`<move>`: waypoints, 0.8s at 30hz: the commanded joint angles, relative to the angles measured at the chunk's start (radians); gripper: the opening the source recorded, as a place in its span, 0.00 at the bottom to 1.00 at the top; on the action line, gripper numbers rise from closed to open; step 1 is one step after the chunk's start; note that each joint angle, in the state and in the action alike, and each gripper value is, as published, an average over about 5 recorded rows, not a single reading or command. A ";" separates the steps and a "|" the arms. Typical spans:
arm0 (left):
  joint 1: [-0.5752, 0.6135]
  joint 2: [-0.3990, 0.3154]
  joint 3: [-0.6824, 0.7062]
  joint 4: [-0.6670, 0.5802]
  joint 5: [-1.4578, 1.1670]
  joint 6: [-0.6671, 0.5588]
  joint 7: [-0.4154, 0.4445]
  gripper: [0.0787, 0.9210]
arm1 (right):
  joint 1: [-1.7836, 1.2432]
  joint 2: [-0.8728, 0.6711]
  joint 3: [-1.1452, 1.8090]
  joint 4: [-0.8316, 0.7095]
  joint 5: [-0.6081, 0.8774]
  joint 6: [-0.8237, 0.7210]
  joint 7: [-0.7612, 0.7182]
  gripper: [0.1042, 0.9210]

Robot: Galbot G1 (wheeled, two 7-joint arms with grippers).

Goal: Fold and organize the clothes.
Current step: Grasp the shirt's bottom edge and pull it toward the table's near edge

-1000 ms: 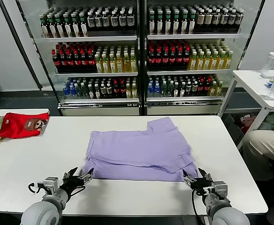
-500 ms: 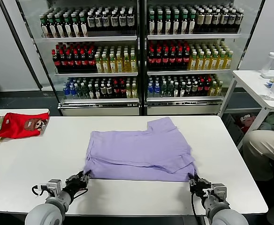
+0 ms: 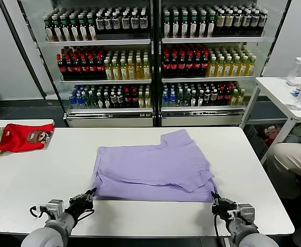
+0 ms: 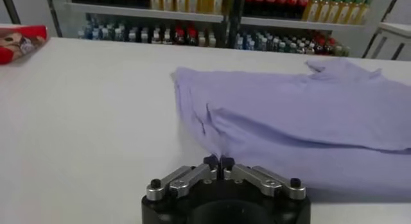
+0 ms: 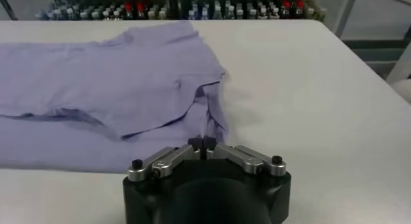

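From the head view, the lavender T-shirt (image 3: pixel 154 167) lies in the middle of the frame on the white table (image 3: pixel 32 180), already doubled over itself, print hidden, one sleeve sticking up at the upper right of the cloth. It looks light, soft and floppy; it should bend wherever it is lifted and slide easily on the smooth top, so the near hem corners seem the best places to pinch. The left gripper (image 3: pixel 86 197) sits at the lower left, just off the near left corner, and the right gripper (image 3: pixel 216 201) at the lower right by the near right corner. A red garment (image 3: pixel 21 137) lies at the far left edge. In the left wrist view, the left gripper (image 4: pixel 218 161) has its fingertips pressed together at the bottom centre, with the hem just beyond; whether cloth is caught there is unclear. In the right wrist view, the right gripper (image 5: pixel 201 142) is likewise closed tip to tip at the hem, layered folds above it.
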State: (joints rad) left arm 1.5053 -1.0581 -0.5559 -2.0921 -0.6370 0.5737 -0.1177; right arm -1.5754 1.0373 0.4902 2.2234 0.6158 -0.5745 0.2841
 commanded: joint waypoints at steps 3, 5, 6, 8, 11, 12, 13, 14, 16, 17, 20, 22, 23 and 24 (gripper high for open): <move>0.197 0.046 -0.059 -0.115 -0.020 -0.038 -0.012 0.02 | -0.244 0.007 0.079 0.175 -0.017 0.002 -0.001 0.01; 0.218 0.051 -0.066 -0.116 -0.018 -0.043 -0.012 0.02 | -0.271 0.014 0.081 0.199 -0.026 0.004 -0.002 0.01; 0.228 0.054 -0.070 -0.115 -0.017 -0.044 -0.011 0.02 | -0.279 0.017 0.081 0.206 -0.030 0.004 -0.002 0.01; 0.241 0.058 -0.076 -0.114 -0.014 -0.044 -0.009 0.02 | -0.287 0.021 0.078 0.213 -0.037 0.006 -0.002 0.01; 0.249 0.062 -0.087 -0.109 -0.008 -0.036 -0.006 0.02 | -0.293 0.029 0.072 0.216 -0.046 0.007 -0.003 0.01; 0.250 0.064 -0.091 -0.108 -0.004 -0.031 -0.005 0.02 | -0.295 0.032 0.069 0.216 -0.048 0.007 -0.003 0.01; 0.249 0.066 -0.093 -0.106 0.003 -0.022 -0.005 0.02 | -0.295 0.034 0.065 0.217 -0.053 0.007 -0.003 0.01; 0.246 0.069 -0.095 -0.104 0.013 -0.013 -0.003 0.02 | -0.295 0.035 0.061 0.216 -0.060 0.006 -0.005 0.01; 0.235 0.073 -0.100 -0.101 0.032 0.001 -0.001 0.02 | -0.292 0.038 0.054 0.216 -0.073 0.005 -0.009 0.01; 0.226 0.075 -0.106 -0.100 0.038 0.005 0.000 0.03 | -0.289 0.038 0.054 0.219 -0.079 0.005 -0.013 0.02; 0.203 0.078 -0.139 -0.105 0.041 0.002 0.000 0.08 | -0.279 0.030 0.073 0.241 -0.081 0.005 -0.021 0.07; 0.190 0.083 -0.167 -0.119 0.039 -0.003 -0.001 0.14 | -0.263 0.019 0.098 0.261 -0.069 0.005 -0.024 0.14; 0.181 0.086 -0.180 -0.127 0.038 -0.007 -0.001 0.18 | -0.243 0.011 0.113 0.268 -0.058 0.004 -0.024 0.17; 0.171 0.089 -0.189 -0.133 0.037 -0.012 -0.001 0.22 | -0.219 0.002 0.125 0.271 -0.047 0.003 -0.024 0.22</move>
State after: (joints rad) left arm 1.6974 -0.9837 -0.6659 -2.1885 -0.6180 0.5592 -0.1193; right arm -1.8101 1.0558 0.5658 2.4388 0.5600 -0.5705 0.2649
